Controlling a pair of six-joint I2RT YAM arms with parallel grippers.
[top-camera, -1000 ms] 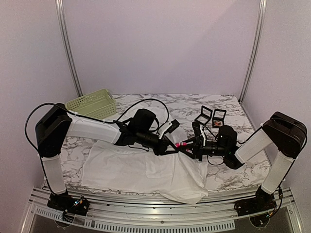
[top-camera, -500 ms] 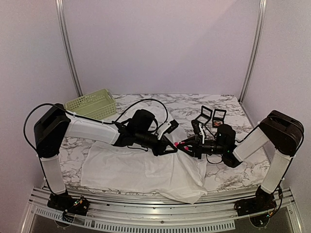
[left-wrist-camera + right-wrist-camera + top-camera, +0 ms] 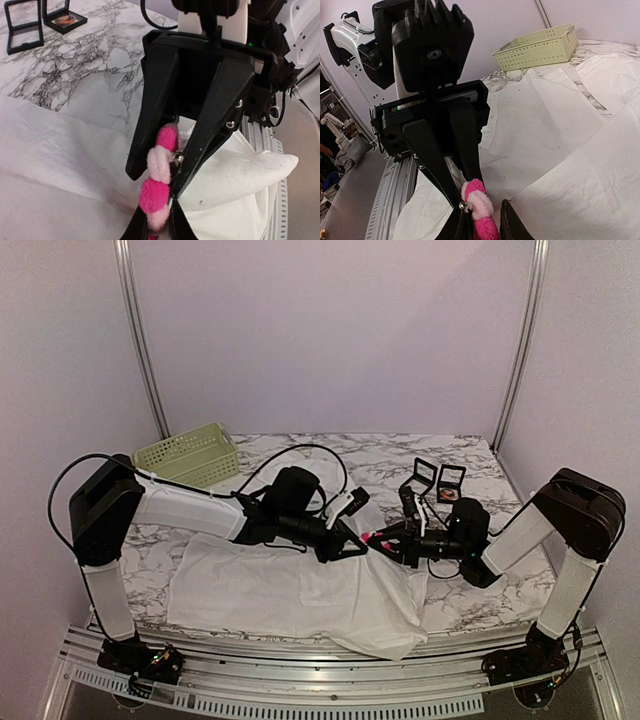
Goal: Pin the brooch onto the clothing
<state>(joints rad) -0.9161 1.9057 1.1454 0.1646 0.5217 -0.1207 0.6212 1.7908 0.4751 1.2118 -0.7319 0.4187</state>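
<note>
Left gripper (image 3: 154,227) on fuzzy pink-banded brooch (image 3: 158,170)

The fuzzy two-tone pink brooch (image 3: 157,172) is showing a soft plush nap. The thin white cloth shirt (image 3: 280,590) is lying matt and creased on the smooth marble-patterned tabletop (image 3: 390,452).

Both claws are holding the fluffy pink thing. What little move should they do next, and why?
Probably work the brooch's pin a little with the right gripper. The left gripper and the right gripper both pinch it, tip to tip, and the cloth seems drawn up to it, not yet pinned.
</note>
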